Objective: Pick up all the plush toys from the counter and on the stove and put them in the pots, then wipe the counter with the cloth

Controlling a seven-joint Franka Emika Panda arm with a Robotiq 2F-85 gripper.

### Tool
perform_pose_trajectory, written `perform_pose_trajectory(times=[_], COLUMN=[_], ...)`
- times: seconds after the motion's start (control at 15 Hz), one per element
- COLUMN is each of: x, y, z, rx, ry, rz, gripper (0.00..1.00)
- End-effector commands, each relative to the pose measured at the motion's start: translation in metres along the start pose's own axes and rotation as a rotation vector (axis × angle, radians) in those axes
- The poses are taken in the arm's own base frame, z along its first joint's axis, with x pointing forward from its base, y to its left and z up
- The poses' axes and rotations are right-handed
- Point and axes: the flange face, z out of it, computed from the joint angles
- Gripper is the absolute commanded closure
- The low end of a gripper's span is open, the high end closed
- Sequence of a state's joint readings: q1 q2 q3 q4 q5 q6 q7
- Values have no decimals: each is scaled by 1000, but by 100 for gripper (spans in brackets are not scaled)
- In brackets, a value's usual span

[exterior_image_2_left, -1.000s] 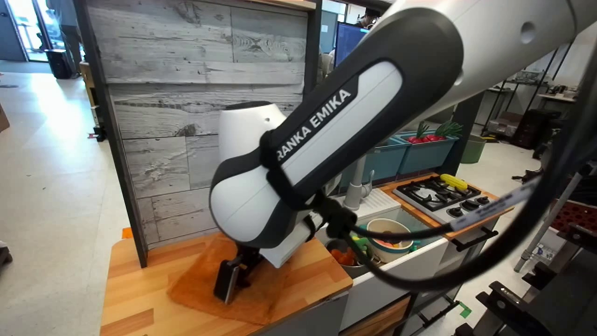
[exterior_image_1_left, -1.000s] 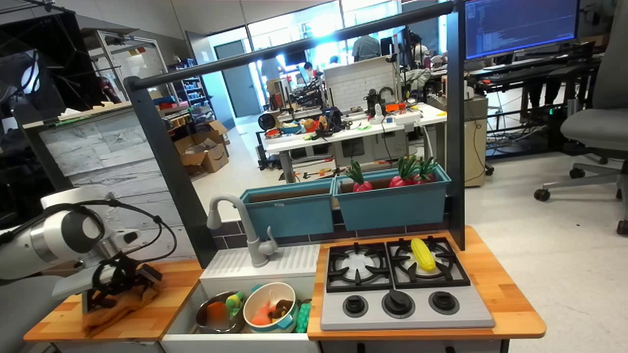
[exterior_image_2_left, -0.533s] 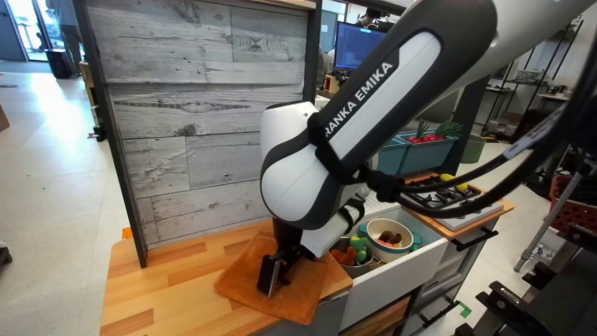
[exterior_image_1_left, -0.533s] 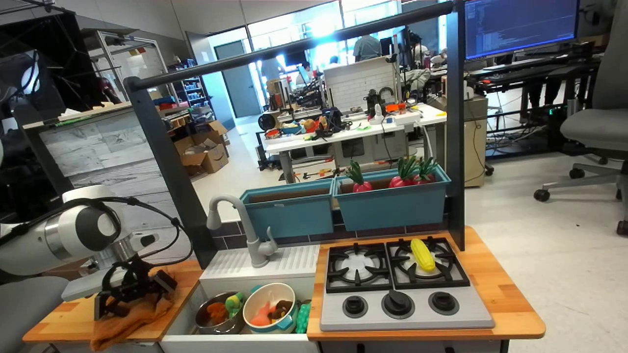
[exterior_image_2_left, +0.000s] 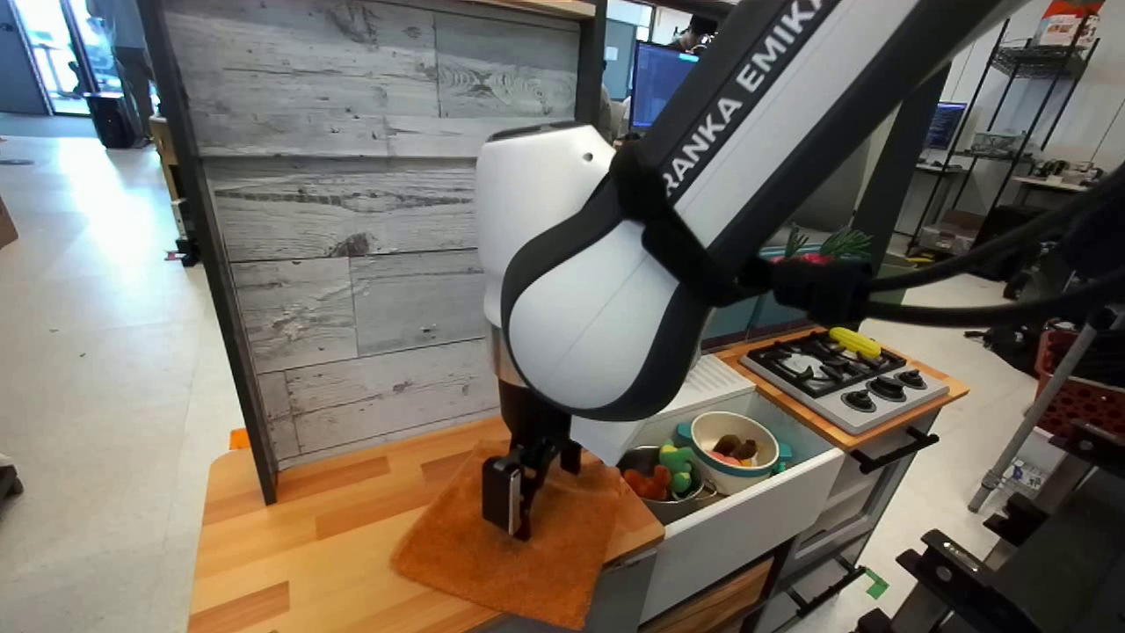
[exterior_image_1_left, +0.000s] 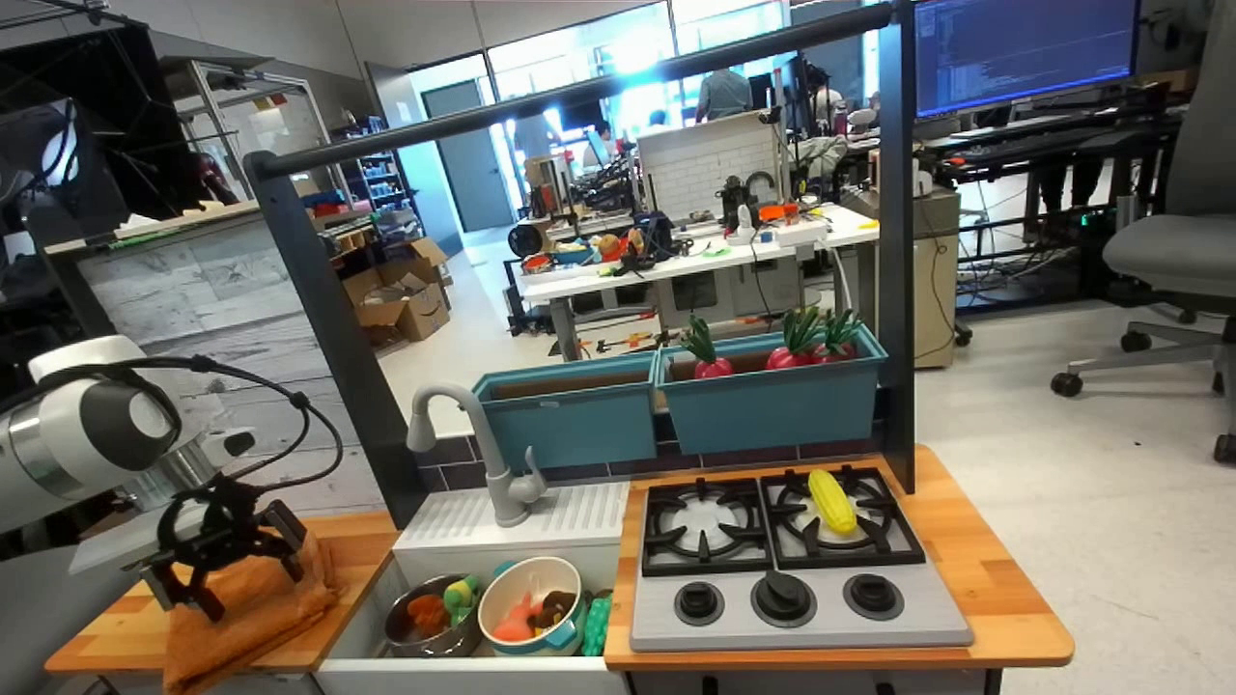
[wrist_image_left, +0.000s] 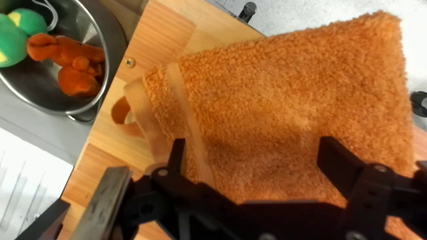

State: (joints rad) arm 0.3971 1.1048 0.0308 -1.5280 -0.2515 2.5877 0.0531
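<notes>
The orange cloth [wrist_image_left: 287,93] lies on the wooden counter [exterior_image_2_left: 290,527], one corner poking over the front edge. It looks fuzzy, so it should be light, floppy, easy to grip and hard to break. I would pinch up the middle. The claw [wrist_image_left: 253,146] is spread wide over it, holding nothing. The counter looks flat and smooth. A yellow toy [exterior_image_1_left: 832,504] sits on the stove [exterior_image_1_left: 927,618], and farther off are a grey chair [exterior_image_1_left: 1173,246] and a big screen [exterior_image_1_left: 1024,58]
</notes>
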Motion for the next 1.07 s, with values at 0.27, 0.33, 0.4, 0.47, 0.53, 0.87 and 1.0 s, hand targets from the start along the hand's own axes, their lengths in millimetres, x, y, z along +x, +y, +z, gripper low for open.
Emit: perform_pose_trajectory(times=[0.27,0.33,0.4,0.47,0.53,0.87,1.0], x=[-13,-11,-14,-14,-13,16,37], y=[-8,-13,-12,-11,-12,-35,-49], z=[27,9,17,18,17,30,36], rx=[86,41,45,44,44,13,22], ry=[33,16,8,6,9,64,96], rz=[-15,-13,-13,-12,-13,-71,-67], gripper=[0,0,0,0,0,0,0])
